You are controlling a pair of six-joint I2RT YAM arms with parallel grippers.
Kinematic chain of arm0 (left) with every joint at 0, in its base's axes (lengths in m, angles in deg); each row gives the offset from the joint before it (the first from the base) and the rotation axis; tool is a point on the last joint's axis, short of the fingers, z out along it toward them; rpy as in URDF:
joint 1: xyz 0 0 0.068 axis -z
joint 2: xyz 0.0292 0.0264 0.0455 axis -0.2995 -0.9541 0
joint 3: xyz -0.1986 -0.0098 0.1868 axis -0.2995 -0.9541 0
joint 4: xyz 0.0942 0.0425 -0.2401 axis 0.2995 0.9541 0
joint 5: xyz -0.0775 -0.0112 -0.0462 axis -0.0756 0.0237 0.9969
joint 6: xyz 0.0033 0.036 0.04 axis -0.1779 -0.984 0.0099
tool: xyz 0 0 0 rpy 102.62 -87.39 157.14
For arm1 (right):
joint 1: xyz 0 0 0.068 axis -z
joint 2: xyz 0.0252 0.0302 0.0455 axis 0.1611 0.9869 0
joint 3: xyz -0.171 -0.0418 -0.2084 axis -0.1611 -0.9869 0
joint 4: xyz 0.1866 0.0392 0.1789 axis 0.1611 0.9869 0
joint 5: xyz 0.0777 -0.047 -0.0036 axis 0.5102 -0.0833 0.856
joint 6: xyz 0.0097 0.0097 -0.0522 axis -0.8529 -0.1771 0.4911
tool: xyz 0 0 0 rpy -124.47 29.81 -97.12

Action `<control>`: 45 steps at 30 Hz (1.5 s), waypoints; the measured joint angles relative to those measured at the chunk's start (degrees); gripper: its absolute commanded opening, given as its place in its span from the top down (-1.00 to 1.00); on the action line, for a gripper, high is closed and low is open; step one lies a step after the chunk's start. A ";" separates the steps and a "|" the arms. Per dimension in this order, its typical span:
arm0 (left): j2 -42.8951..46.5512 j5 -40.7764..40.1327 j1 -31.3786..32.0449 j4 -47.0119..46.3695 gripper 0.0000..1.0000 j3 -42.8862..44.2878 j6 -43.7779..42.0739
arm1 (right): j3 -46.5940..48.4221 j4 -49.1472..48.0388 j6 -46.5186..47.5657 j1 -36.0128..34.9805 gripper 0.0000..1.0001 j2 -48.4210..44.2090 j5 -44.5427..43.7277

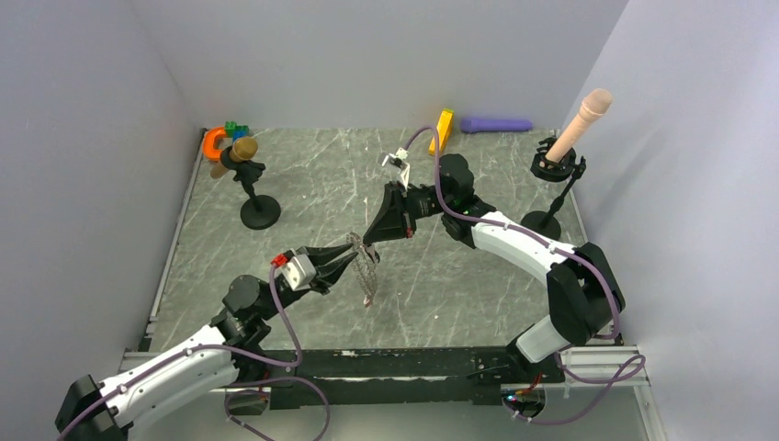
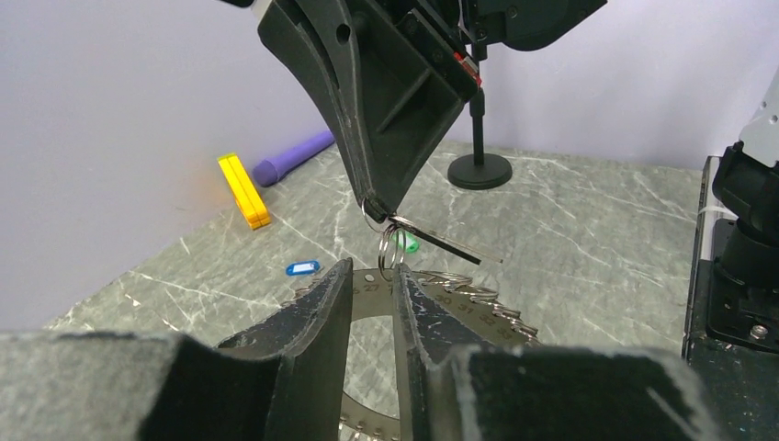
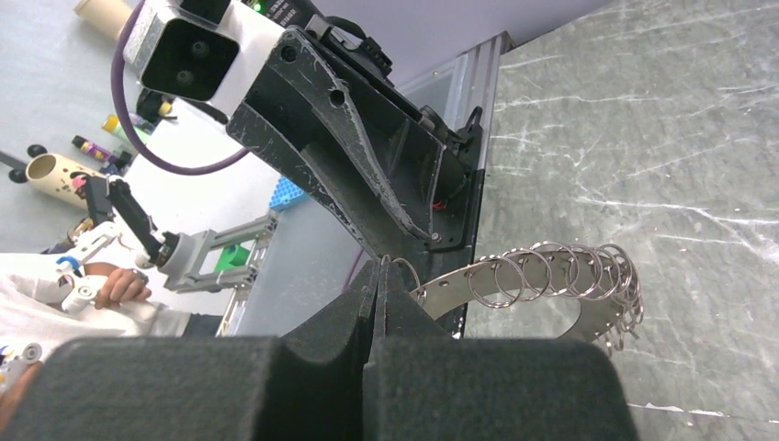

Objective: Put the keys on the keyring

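Steel keyring [image 1: 366, 268], judged light, springy, slippery: left end effector [image 1: 353, 263] is part open near its band; right end effector [image 1: 370, 244] pinches one split ring [image 2: 389, 248].

Plain pale walls [image 1: 367, 55] stand left, far and right of a grey stone-look table [image 1: 312, 175] with white streaks.

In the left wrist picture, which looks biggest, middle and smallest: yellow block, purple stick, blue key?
Tied first: purple stick and yellow block, too alike to rank.
Last: blue key, clearly smallest.
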 measured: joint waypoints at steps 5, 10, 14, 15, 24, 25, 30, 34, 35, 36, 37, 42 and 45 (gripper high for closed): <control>-1.60 0.59 -0.59 -1.60 0.48 -0.61 0.98 | 0.00 -0.50 -0.11 0.00 1.00 0.00 0.00; -3.52 1.31 -1.09 -3.43 0.52 -0.83 1.77 | 0.00 -0.63 -0.13 0.00 1.00 0.00 0.00; -4.39 2.12 -1.38 -4.79 0.57 -0.94 2.60 | 0.00 -0.63 -0.13 0.00 1.00 0.00 0.00; -4.50 2.38 -1.49 -5.35 0.59 -0.94 2.75 | 0.00 -0.63 -0.11 0.00 1.00 0.00 0.00; -4.94 4.37 -2.16 -7.50 0.63 -0.96 4.76 | 0.00 -0.63 -0.11 0.00 1.00 0.00 0.00; -5.11 4.61 -2.25 -7.56 0.61 -0.96 4.94 | 0.00 -0.63 -0.11 0.00 1.00 0.00 0.02; -5.18 5.38 -2.60 -7.50 0.59 -0.96 5.81 | 0.00 -0.63 -0.11 0.00 1.00 0.00 0.00; -5.16 5.46 -2.75 -7.52 0.60 -1.20 5.97 | 0.00 -0.63 -0.11 0.00 1.00 0.00 0.00; -5.14 5.55 -2.84 -7.52 0.61 -1.38 5.99 | 0.00 -0.63 -0.11 0.00 1.00 0.00 0.00; -5.16 5.57 -2.89 -7.50 0.61 -1.49 5.99 | 0.00 -0.63 -0.13 0.00 1.00 0.00 0.02; -5.18 5.64 -2.91 -7.41 0.62 -1.57 5.99 | 0.00 -0.66 -0.13 0.00 1.00 0.00 0.02; -5.68 6.12 -3.23 -7.02 0.64 -1.57 5.97 | 0.00 -0.66 -0.31 0.00 1.00 0.00 0.00; -5.88 6.45 -3.45 -6.86 0.68 -1.57 5.97 | -0.02 -0.66 -0.33 0.00 1.00 0.00 0.00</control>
